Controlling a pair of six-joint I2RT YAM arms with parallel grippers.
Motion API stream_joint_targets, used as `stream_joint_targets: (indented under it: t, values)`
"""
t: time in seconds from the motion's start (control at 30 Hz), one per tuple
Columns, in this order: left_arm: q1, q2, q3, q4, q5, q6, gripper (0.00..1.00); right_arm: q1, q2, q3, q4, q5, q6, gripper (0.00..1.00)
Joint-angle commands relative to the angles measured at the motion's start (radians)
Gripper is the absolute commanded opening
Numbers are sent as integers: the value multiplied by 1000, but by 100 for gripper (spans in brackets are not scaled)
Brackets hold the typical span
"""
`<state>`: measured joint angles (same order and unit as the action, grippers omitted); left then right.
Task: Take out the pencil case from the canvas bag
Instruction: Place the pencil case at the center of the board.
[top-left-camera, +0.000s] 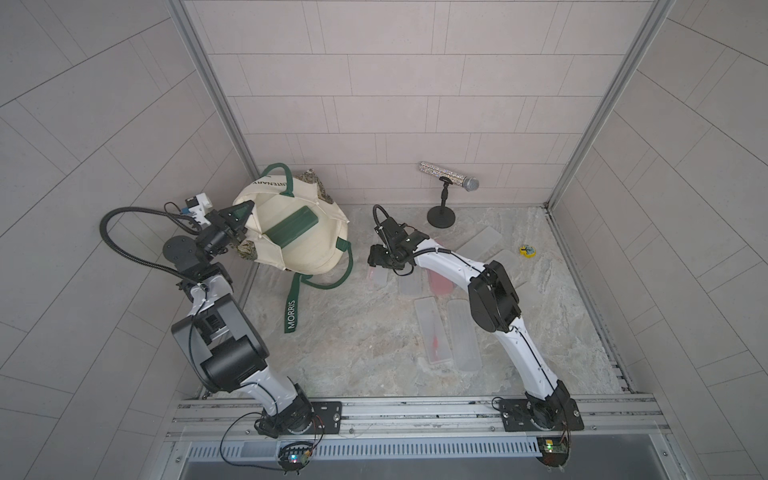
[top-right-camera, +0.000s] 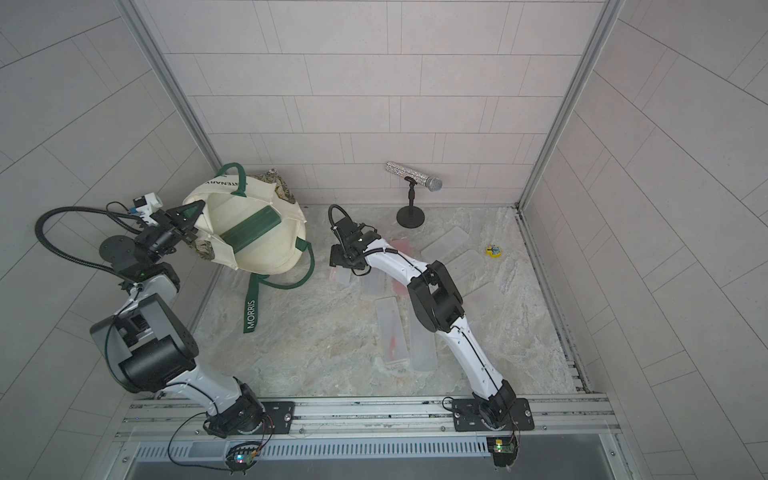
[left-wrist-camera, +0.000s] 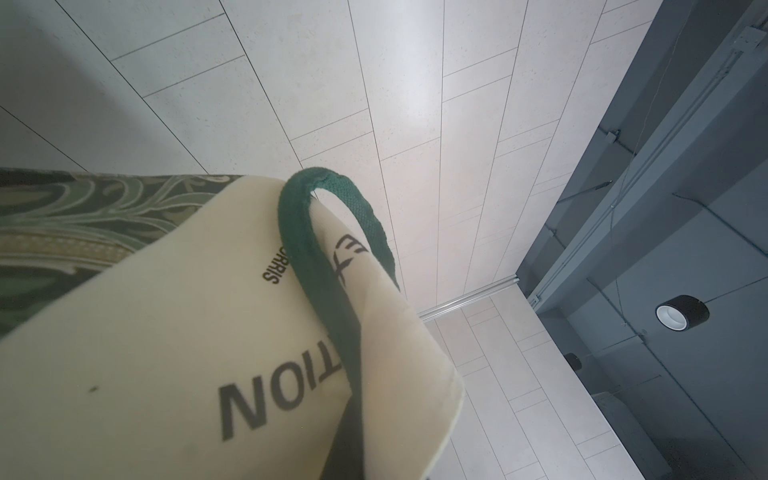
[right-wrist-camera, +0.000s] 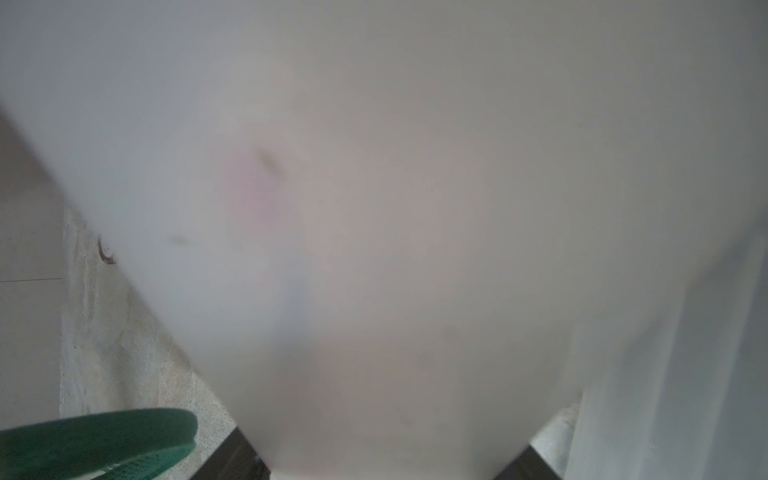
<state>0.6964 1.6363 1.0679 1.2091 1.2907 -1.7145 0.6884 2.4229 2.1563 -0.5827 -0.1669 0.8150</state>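
Right jaws around pencil case (right-wrist-camera: 374, 208), left jaws — on canvas bag (top-left-camera: 307, 253)

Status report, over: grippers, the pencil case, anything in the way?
Left gripper shut on bag rim, mouth held open. Right gripper grips a frosted case, outside the bag. Green block lies inside; more cases litter the table.

You have a glittery microphone (top-left-camera: 449, 176) on a black stand (top-left-camera: 441, 216) at 12 o'clock of the marble surface (top-left-camera: 332, 353), a small yellow toy (top-left-camera: 528, 250) at 2 o'clock, and frosted plastic cases (top-left-camera: 463, 336) lying flat near 6 o'clock.
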Motion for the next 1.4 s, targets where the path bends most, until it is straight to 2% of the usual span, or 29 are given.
stream_joint_targets:
  t: [0.0,0.23,0.43,0.5,0.6,0.63,0.7,0.73,0.8,0.83,0.87,1.0,1.2,1.37]
  values:
    - [9,-39,-3,101,-29,-10,0,-8,61,57,-70,61,-30,57]
    - [4,-39,-29,102,-21,3,0,-21,105,112,-104,89,-47,58]
    - [-4,-44,-30,92,-3,27,0,-28,119,114,-104,90,-59,66]
    - [-5,-50,-24,44,4,59,0,-31,122,114,-105,89,-57,68]
    - [-11,-79,-25,-158,4,199,0,-34,123,114,-105,89,-56,71]
    - [-13,-99,-27,-244,2,273,0,-36,123,115,-106,90,-57,72]
    - [-23,-150,-12,-558,-20,486,0,-37,125,117,-104,92,-55,74]
    - [-29,-186,15,-812,-47,683,0,-40,125,118,-102,91,-53,76]
    - [-57,-244,111,-1333,-171,1109,0,-44,128,124,-103,87,-53,77]
    - [-77,-262,148,-1481,-232,1251,0,-45,128,126,-104,87,-53,77]
    - [-91,-272,158,-1515,-242,1294,0,-46,129,129,-103,87,-55,78]
    - [-101,-254,131,-1413,-188,1180,0,-53,130,136,-109,85,-58,80]
    - [-102,-264,125,-1410,-197,1194,0,-53,114,128,-69,61,-71,83]
    - [-102,-263,132,-1416,-189,1202,0,-52,61,66,60,-31,-40,87]
